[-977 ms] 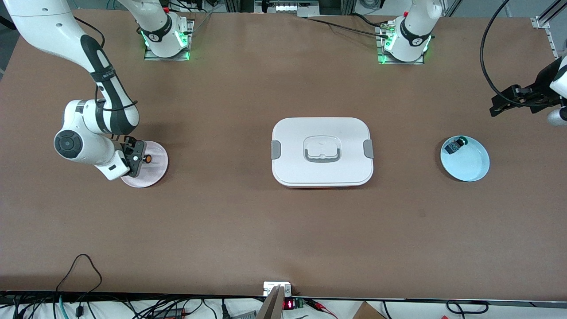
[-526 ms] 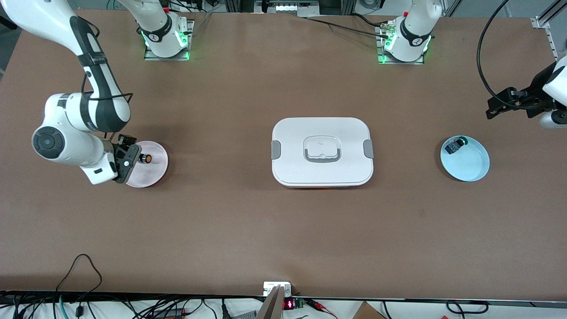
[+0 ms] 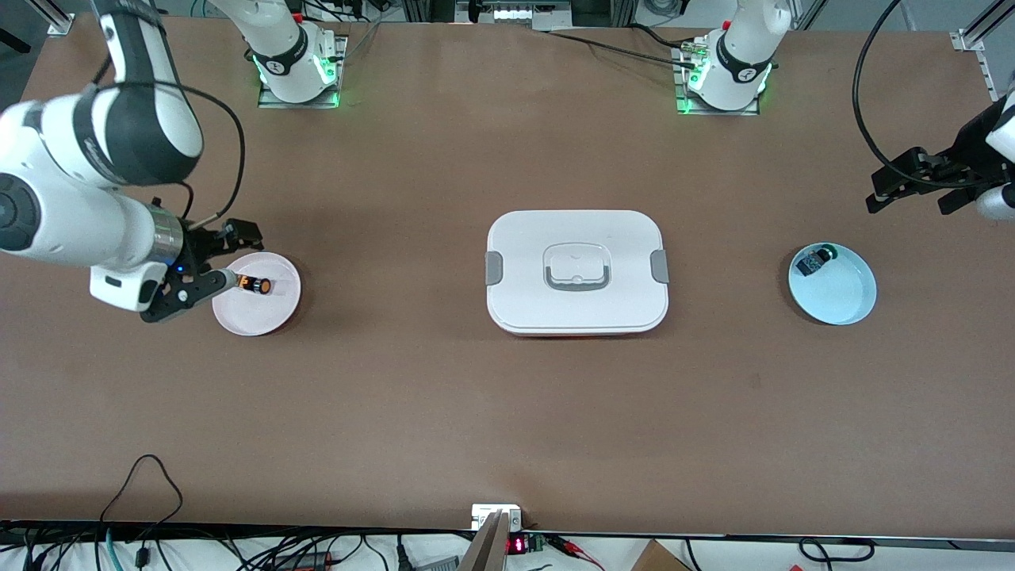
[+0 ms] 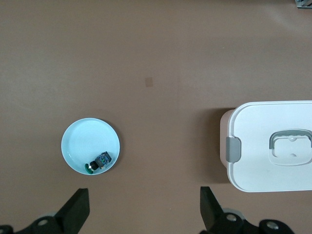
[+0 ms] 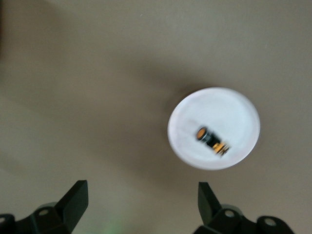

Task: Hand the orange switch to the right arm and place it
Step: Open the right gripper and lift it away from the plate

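The orange switch (image 3: 255, 284) lies on its side on a pale pink plate (image 3: 254, 313) toward the right arm's end of the table. My right gripper (image 3: 238, 255) hangs open and empty in the air, over the plate's edge on that end's side. In the right wrist view the orange switch (image 5: 213, 139) rests free on the plate (image 5: 229, 107), apart from my right gripper (image 5: 141, 195). My left gripper (image 3: 908, 194) waits open and empty in the air near the left arm's end; the left wrist view shows my left gripper (image 4: 144, 200) above the table.
A white lidded container (image 3: 577, 271) with grey clips sits mid-table, seen too in the left wrist view (image 4: 253, 131). A light blue plate (image 3: 844, 293) holds a small green-capped switch (image 3: 815, 258) below my left gripper. Cables run along the table's near edge.
The right gripper has opened, risen and drawn back off the plate toward its own end of the table, leaving the orange switch lying on the plate. The left arm barely shifted.
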Robot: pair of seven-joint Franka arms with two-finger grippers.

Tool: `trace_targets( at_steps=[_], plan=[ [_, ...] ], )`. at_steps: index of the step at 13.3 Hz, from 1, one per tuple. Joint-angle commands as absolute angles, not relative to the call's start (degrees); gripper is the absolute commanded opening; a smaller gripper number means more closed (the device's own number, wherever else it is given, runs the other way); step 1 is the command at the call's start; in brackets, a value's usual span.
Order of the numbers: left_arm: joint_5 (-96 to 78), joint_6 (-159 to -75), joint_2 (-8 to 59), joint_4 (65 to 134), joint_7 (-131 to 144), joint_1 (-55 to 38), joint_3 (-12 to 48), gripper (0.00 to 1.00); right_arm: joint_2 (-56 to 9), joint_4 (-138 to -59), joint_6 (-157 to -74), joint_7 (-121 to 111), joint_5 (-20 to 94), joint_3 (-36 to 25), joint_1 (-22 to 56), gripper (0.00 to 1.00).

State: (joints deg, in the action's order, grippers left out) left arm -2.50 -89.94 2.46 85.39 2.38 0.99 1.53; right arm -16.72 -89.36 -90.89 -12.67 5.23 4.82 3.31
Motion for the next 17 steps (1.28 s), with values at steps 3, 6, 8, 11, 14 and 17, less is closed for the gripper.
trace_targets(
  at_steps=[3,6,8,11,14,17],
  plan=[
    [-2.81,-89.3,2.72,84.55,12.48,1.32,1.06,1.0,-12.05,-80.97,-77.2,-1.06,4.25,4.04,5.52,1.0],
    [-1.15,-89.38,2.81,84.73,13.18,1.41,0.97,1.0,-9.33,-77.17,-76.64,-0.97,-7.52,3.0,7.74,1.0],
    [-0.53,-89.38,2.81,84.81,14.58,1.32,1.14,1.0,-8.97,-77.17,-81.72,-0.7,-7.74,-0.42,7.47,1.0],
    [-0.35,-89.38,3.43,84.38,21.79,0.88,1.58,1.0,-6.16,-81.1,-81.38,0.09,-0.12,-0.44,1.17,1.0],
    [-0.26,-85.55,7.1,78.44,20.75,1.14,1.06,1.0,-2.56,-87.69,-82.26,-0.18,-0.09,-0.53,0.62,1.0],
    [-0.18,-82.43,11.26,72.58,20.66,1.32,1.05,1.0,1.57,-94.47,-84.54,0.09,-0.17,-0.53,0.62,1.0]
  ],
)
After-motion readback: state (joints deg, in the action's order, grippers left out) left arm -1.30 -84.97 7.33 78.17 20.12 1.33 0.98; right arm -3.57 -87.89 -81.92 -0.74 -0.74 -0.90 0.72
